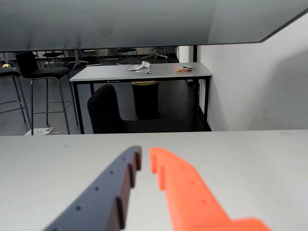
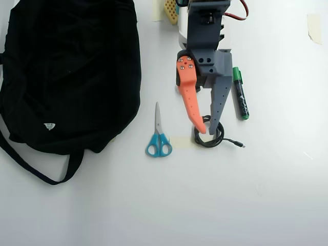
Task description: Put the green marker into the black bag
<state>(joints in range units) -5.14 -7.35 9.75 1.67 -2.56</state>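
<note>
1. Your pincer [image 2: 206, 131] holds nothing: in the overhead view the orange finger and the grey finger come almost together at the tips, with only a thin gap showing in the wrist view [image 1: 144, 161], so call it nearly closed and empty.
2. You have it hanging over a coiled black cable [image 2: 210, 137] on the white table [image 2: 266, 195], not over the marker.
3. You find the green marker [image 2: 241, 94] lying flat on the table just to the right of the grey finger in the overhead view, apart from it, green cap toward the arm's base.
4. You see the black bag [image 2: 72, 72] well to the left in that view, with its strap [image 2: 36, 169] trailing below it; I cannot tell from here where its opening is.
5. You also have blue-handled scissors [image 2: 158, 134] lying between the bag and the pincer.
6. Judging by this, none of the task is done: the marker is not yet gripped, and you have the grasp, the carry across and the drop into the bag all left.
7. Writing: the marker's barrel bears pale markings, too small to read. The bag carries a small white tag [image 2: 49, 126], also unreadable. No brand name can be made out anywhere.
</note>
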